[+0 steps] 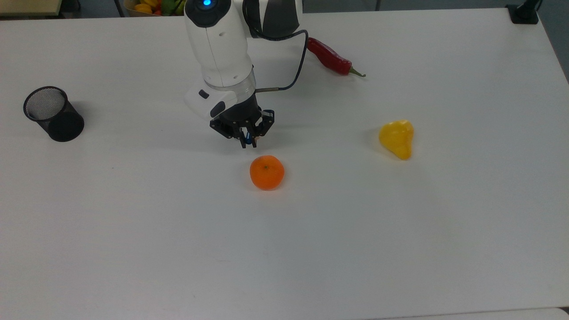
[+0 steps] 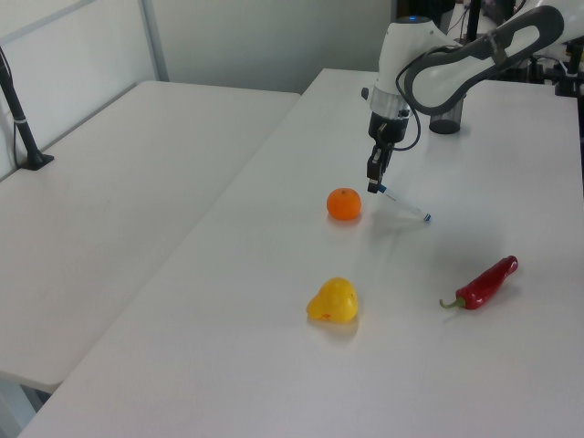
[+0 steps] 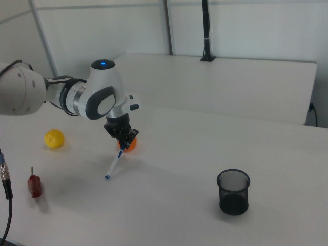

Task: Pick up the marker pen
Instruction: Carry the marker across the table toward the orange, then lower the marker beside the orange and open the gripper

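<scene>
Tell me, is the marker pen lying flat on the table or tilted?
Tilted. The hand is shut on the marker pen at its upper end, and it slants down toward the table.

The marker pen [image 2: 402, 203] is a slim white stick with blue at its upper end and a small blue tip at its lower end. It hangs on a slant, its blue upper end pinched between the fingers of the gripper [image 2: 374, 186], its lower end reaching down close to the table [image 2: 274, 274]; whether the tip touches the surface cannot be told. In the right view the marker pen [image 3: 114, 165] slopes down toward the right view's left. It sits over the middle of the table, well away from every edge.
</scene>
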### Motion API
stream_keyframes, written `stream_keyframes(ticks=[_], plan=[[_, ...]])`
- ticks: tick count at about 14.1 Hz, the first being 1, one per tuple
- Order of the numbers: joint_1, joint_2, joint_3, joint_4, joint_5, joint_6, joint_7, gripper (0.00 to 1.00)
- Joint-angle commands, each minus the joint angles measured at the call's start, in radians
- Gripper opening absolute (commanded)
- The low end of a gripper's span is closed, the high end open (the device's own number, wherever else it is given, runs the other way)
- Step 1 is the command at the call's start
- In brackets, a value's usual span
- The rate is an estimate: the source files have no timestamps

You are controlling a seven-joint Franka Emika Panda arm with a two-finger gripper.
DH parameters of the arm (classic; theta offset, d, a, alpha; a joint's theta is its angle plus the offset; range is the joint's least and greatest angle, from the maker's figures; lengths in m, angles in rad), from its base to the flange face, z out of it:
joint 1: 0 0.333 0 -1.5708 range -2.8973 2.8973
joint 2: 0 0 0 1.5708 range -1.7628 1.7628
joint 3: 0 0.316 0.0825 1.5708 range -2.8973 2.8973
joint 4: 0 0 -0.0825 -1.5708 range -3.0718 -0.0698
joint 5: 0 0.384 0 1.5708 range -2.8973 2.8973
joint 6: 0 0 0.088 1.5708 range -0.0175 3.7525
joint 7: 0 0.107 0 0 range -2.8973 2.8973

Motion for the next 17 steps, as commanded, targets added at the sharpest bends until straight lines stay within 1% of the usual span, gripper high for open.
stream_keyframes(ticks=[1, 3, 4, 5, 9, 12, 14, 17], plan=[[0.008, 0.002, -0.004, -0.021, -0.029, 0.032, -0.018, 0.11], [0.008, 0.002, -0.004, -0.019, -0.029, 0.032, -0.018, 0.30], [0.008, 0.002, -0.004, -0.019, -0.029, 0.032, -0.018, 0.43], [0.008, 0.000, -0.006, -0.019, -0.029, 0.032, -0.018, 0.53], [0.008, -0.003, -0.006, -0.019, -0.029, 0.030, -0.017, 1.00], [0.003, -0.022, -0.004, -0.019, -0.029, 0.015, -0.015, 1.00], [-0.001, -0.056, -0.006, -0.019, -0.026, 0.009, 0.000, 1.00], [-0.015, -0.134, -0.007, -0.009, -0.028, -0.118, 0.037, 1.00]])
